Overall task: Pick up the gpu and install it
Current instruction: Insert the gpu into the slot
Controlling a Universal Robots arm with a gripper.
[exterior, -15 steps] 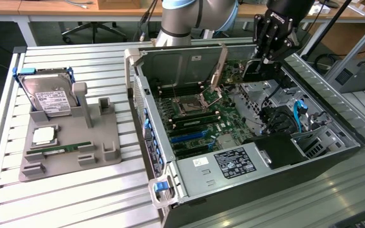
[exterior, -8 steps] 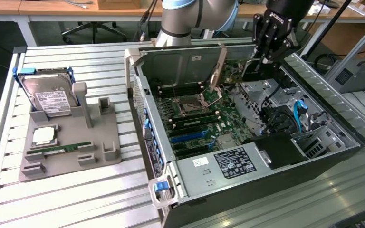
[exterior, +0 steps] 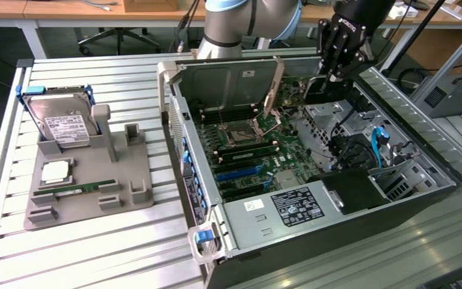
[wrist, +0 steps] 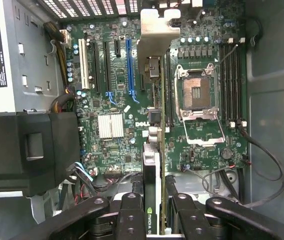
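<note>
**Card in the claw, hanging over the open case, not yet seated**

The pick-up step is done. The claw [exterior: 335, 67] is clamped on the gpu [exterior: 322, 95], one finger on each flat face. In the exterior view the card hangs on edge inside the open top of the computer case [exterior: 423, 141], toward the far end, clear of the motherboard [exterior: 243, 150] below it. On the worktop [exterior: 94, 253] to the exterior view's left, the grey parts holder [exterior: 127, 174] carries the hard drive [exterior: 62, 123] and a green memory stick [exterior: 82, 189].

In the wrist view the gpu [wrist: 152, 150] appears edge-on, running away from the claw [wrist: 154, 222] with its silver bracket [wrist: 154, 30] at the far end. Its line lies parallel to the expansion slots. It shows between the long blue slot [wrist: 129, 65] and the CPU socket [wrist: 199, 92], not over the blue slot. As the card is raised off the board, how far off it really stands is hard to judge.

So the work stands in the install step, at the carry-and-align stage, with no contact with any slot showing.

By my judgement, seating calls for three things:
- the card's lower edge square over the slot along its whole length;
- the bracket meeting the rear opening of the case;
- a straight press down with no tilt, since a skewed edge would jam or miss.
</note>
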